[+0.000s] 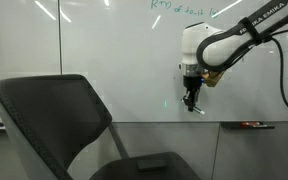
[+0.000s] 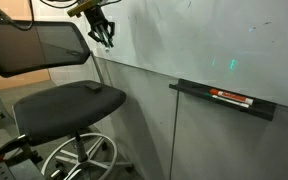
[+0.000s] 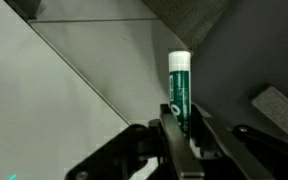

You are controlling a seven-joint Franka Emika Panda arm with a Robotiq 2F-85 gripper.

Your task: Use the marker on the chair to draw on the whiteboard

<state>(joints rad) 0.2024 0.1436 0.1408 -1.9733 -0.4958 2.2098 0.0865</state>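
The marker (image 3: 180, 88) looks light, stiff and smooth-barrelled, so it could likely slip. The gripper (image 3: 180, 122) has its fingers closed on the lower barrel, a sound hold. It hangs close to the glossy whiteboard (image 1: 114, 50), above the lower ledge (image 2: 194, 88), with bare board around and the chair (image 2: 54, 102) close by.

Shows a plain grey lower wall (image 2: 149, 130) in both exterior views, smooth and bare. Sits under bright, even indoor light. Has a tan, wood-coloured surface (image 2: 29, 76) at the far end, partly hidden.
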